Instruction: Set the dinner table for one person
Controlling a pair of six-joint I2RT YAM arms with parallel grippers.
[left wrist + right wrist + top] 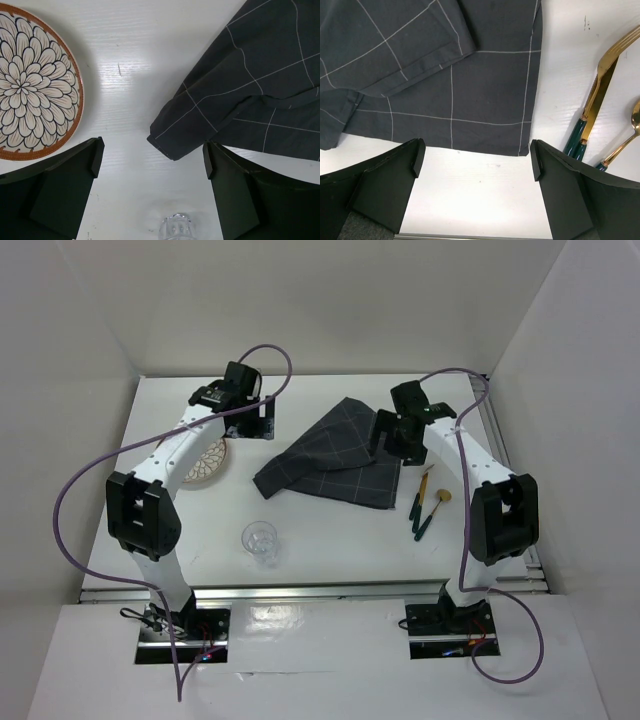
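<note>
A: Item one, the dinner table (330, 530)?
B: White flat top filling the middle of the overhead view. White walls (80, 360) stand at the left, top and right of it, and a metal rail (320, 590) runs along its lower edge.

A: Items on it?
B: One dark grey checked cloth (335, 455), rumpled and partly folded over itself, centre of the frame. One round plate (30, 85) with a petal pattern and orange rim, left of the cloth and partly under the left arm in the overhead view. One clear glass (260, 540), upright, below the cloth and apart from it. One gold fork (607, 65), knife (592, 115) and spoon (627, 132) with dark green handles, lying close together just right of the cloth.

A: Left gripper (152, 150)?
B: Jaws spread wide, nothing between them. It hangs over the bare table between plate and cloth, with a corner of the cloth showing in the gap.

A: Right gripper (477, 152)?
B: Jaws spread wide, holding nothing. It hangs over the cloth's right side, with the hem crossing between the fingers (390, 185) and the cutlery at the right of its view.
</note>
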